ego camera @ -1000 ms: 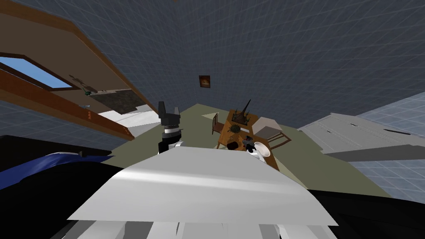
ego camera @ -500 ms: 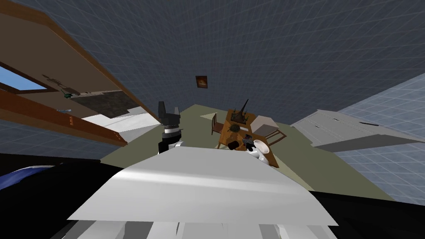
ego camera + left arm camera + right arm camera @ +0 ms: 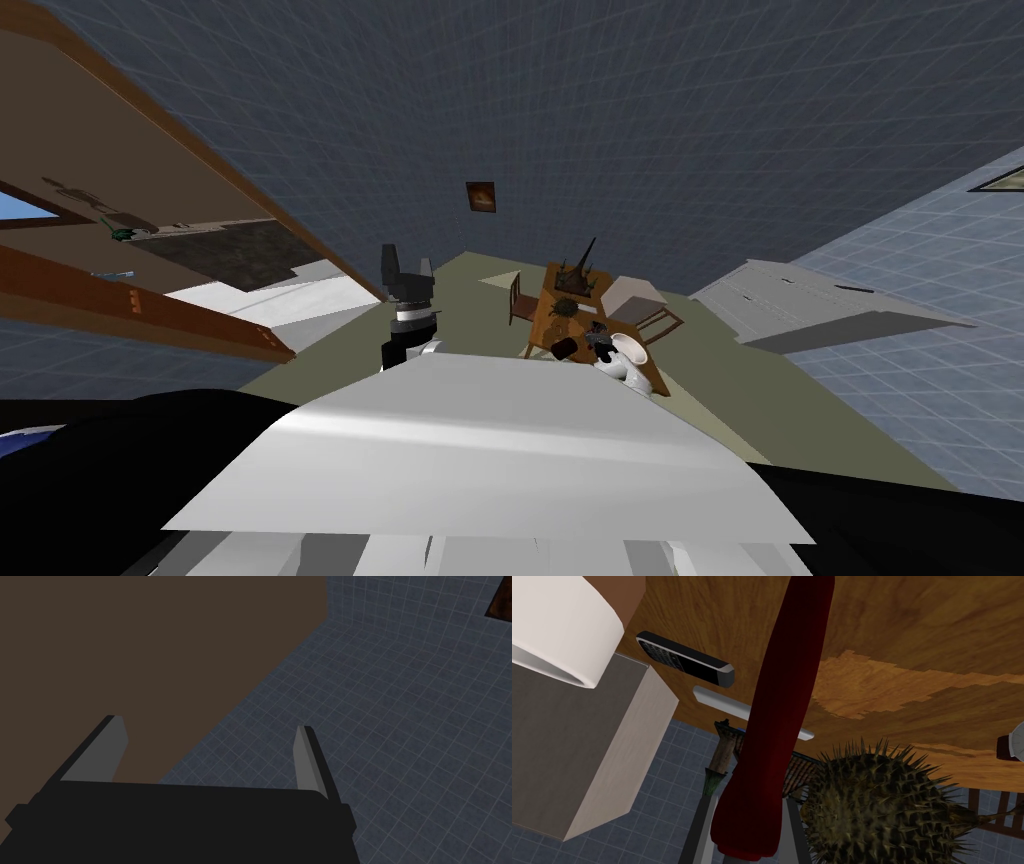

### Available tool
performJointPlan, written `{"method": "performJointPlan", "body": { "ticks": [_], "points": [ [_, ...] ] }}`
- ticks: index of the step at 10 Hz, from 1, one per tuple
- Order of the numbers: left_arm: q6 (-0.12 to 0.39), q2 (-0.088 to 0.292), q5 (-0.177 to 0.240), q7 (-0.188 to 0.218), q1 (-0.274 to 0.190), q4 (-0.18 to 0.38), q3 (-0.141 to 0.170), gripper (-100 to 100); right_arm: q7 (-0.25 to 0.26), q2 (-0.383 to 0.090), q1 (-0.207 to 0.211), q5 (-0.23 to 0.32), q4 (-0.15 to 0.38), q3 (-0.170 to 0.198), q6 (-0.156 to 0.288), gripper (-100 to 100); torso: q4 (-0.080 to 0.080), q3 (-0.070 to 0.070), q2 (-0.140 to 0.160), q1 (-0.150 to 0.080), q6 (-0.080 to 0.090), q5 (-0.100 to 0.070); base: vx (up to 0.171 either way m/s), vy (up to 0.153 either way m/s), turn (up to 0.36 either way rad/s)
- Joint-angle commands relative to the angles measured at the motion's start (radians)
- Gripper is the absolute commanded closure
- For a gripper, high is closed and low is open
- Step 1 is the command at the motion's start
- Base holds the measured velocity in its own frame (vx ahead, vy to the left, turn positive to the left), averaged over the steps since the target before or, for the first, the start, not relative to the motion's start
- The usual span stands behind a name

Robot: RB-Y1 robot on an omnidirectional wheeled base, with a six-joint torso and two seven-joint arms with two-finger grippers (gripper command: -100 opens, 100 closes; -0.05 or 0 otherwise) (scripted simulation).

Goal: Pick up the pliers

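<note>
The pliers (image 3: 782, 691) are seen as one long, dark red piece, pinched between the two fingers of the right gripper (image 3: 749, 798), whose blades are pressed against its sides. The long axis is laid along the gripper's own line. The rounded red end sits down by the fingers and the rest is pointed straight away from them, across the wooden table (image 3: 912, 626). The far end is cut off, so the pliers' own tip cannot be made out. Whether the tabletop is touched cannot be told.

Behind the red piece lie a black mobile phone (image 3: 684, 661) — its key markings too small to be read — and a slim white bar (image 3: 722, 701). A spiky fruit (image 3: 882, 811) is just beside the gripper.

The left gripper (image 3: 210, 723) is held raised, well apart from the table, fingers spread with nothing between them.
</note>
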Motion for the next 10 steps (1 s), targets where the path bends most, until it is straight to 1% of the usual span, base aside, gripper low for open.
{"method": "performJointPlan", "body": {
  "ticks": [1,2,3,4,5,6,7,8,9,10],
  "points": [
    [0.000,0.000,0.000,0.000,0.000,0.000,0.000,0,-0.050,-0.042,-0.019,0.008,0.031,0.036,-0.016,100,0.000,0.000,0.000,0.000,0.000,0.000,0.008,0.055,-0.107],
    [0.000,0.000,0.000,0.000,0.000,0.000,0.000,0,-0.054,-0.042,-0.019,0.008,0.031,0.036,-0.016,100,0.000,0.000,0.000,0.000,0.001,0.000,0.005,0.050,-0.068],
    [0.000,0.000,0.000,0.000,0.000,0.000,0.000,0,-0.094,-0.079,-0.037,0.014,0.057,0.068,-0.028,100,0.000,0.000,0.000,0.000,0.000,0.000,0.004,0.074,-0.120],
    [0.000,0.000,0.000,0.000,0.000,0.000,0.000,0,-0.098,-0.079,-0.037,0.014,0.057,0.068,-0.028,100,0.000,0.000,0.000,0.001,0.001,0.001,0.003,0.060,-0.056],
    [0.000,0.000,0.000,0.000,0.000,0.000,0.000,0,-0.139,-0.116,-0.054,0.020,0.084,0.101,-0.041,100,0.000,0.000,0.000,0.000,0.000,0.000,0.004,0.063,-0.108],
    [0.000,0.000,0.000,0.000,0.000,0.000,0.000,0,-0.143,-0.116,-0.054,0.020,0.084,0.101,-0.041,100,0.000,0.000,0.000,0.000,0.001,0.001,0.002,0.049,-0.060],
    [0.000,0.000,0.000,0.000,0.000,0.000,0.000,0,-0.184,-0.153,-0.071,0.026,0.111,0.133,-0.054,100,0.000,0.000,0.000,0.000,0.000,0.000,-0.006,0.053,-0.075],
    [0.000,0.000,0.000,0.000,0.000,0.000,0.000,0,-0.187,-0.153,-0.071,0.026,0.111,0.133,-0.054,100,0.000,0.001,0.001,0.000,0.001,0.001,-0.007,0.046,-0.070],
    [0.000,0.000,0.000,0.000,0.000,0.000,0.000,0,-0.178,-0.146,-0.070,0.027,0.111,0.126,-0.055,100,0.001,0.001,0.001,0.000,0.001,0.000,-0.003,0.017,-0.013],
    [0.000,0.000,0.000,0.000,0.000,0.000,0.000,0,-0.181,-0.148,-0.069,0.027,0.111,0.127,-0.055,0,0.001,0.001,0.001,-0.002,0.000,0.000,0.000,0.000,0.000]
  ]
}}
